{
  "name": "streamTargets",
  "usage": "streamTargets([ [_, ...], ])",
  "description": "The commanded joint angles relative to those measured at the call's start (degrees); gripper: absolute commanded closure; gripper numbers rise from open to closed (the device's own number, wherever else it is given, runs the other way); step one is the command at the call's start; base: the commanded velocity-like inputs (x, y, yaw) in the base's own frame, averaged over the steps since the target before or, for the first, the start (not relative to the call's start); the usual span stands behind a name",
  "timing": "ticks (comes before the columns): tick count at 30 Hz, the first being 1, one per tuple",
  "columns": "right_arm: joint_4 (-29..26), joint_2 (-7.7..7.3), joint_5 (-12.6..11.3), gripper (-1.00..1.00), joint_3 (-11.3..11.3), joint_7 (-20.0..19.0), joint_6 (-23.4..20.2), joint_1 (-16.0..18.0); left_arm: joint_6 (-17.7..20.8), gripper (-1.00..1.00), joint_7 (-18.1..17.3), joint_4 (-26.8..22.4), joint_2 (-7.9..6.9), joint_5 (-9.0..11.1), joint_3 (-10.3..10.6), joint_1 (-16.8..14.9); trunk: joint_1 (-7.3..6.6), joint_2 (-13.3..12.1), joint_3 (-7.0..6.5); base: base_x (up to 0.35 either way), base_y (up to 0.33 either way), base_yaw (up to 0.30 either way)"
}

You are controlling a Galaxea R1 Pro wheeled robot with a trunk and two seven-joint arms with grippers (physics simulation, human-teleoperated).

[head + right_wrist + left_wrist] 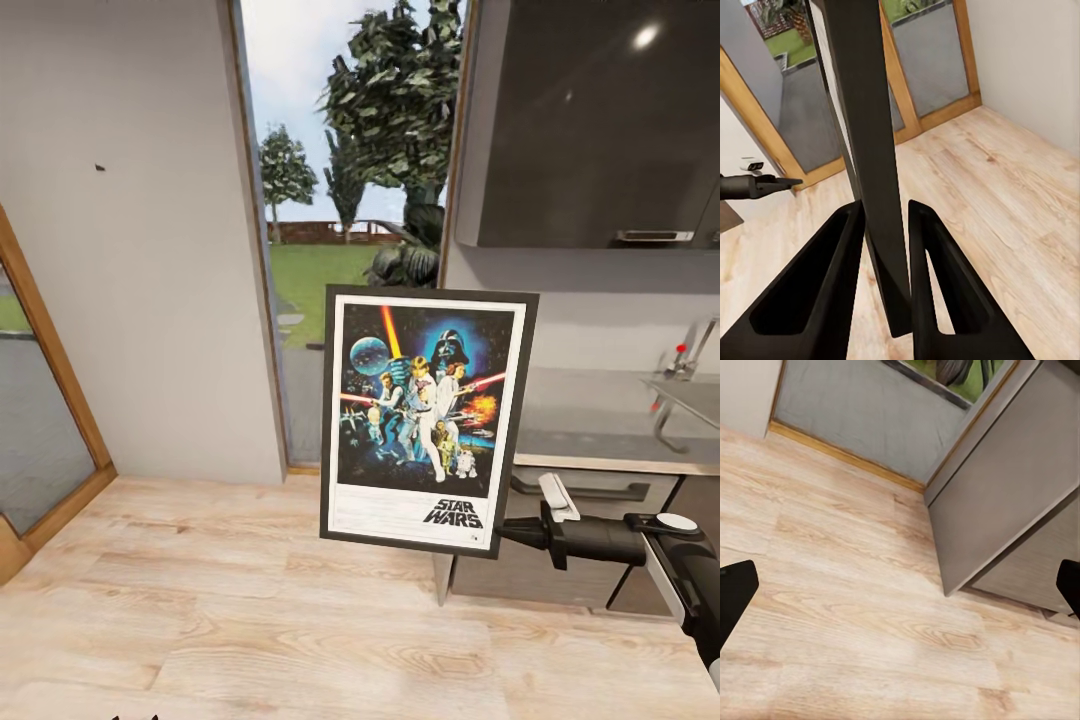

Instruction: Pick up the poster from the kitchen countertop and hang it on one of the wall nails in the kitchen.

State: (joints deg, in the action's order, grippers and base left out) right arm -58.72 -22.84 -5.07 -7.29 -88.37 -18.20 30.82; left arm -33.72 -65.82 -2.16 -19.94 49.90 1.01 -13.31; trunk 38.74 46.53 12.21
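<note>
The right gripper [886, 247] clamps the black-framed, white-bordered poster [428, 420] upright at its right edge, near the lower corner; left gripper [900, 585] spread wide

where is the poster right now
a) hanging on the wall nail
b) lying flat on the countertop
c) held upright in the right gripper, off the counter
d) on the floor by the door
c: the right gripper has its fingers closed on the edge of the poster, which stands upright in the air over the wood floor, left of the countertop and not on the wall nail.
</note>
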Motion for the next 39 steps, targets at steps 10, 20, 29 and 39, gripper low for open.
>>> streamTargets([
  [10, 0.0, -0.01, -0.1, 1.0, 0.0, -0.3, -0.8, 0.0, -0.2, -1.0, -0.2, 0.0, -0.01, 0.2, 0.2, 0.0, -2.19, -4.0, -1.72, 0.0, 0.0, 0.0],
  [20, 0.0, -0.01, -0.1, 1.0, 0.0, -0.3, -0.8, 0.0, -0.2, -1.0, -0.2, 0.0, -0.01, 0.2, 0.2, 0.0, -4.39, -8.0, -3.51, 0.0, 0.0, 0.0],
  [29, 0.0, -0.01, -0.1, 1.0, 0.0, -0.3, -0.8, 0.0, -0.2, -1.0, -0.2, 0.0, -0.01, 0.2, 0.2, 0.0, -6.37, -11.6, -5.13, 0.0, 0.0, 0.0],
  [39, 0.0, -0.01, -0.1, 1.0, 0.0, -0.3, -0.8, 0.0, -0.2, -1.0, -0.2, 0.0, -0.01, 0.2, 0.2, 0.0, -8.56, -15.6, -6.92, 0.0, 0.0, 0.0],
])
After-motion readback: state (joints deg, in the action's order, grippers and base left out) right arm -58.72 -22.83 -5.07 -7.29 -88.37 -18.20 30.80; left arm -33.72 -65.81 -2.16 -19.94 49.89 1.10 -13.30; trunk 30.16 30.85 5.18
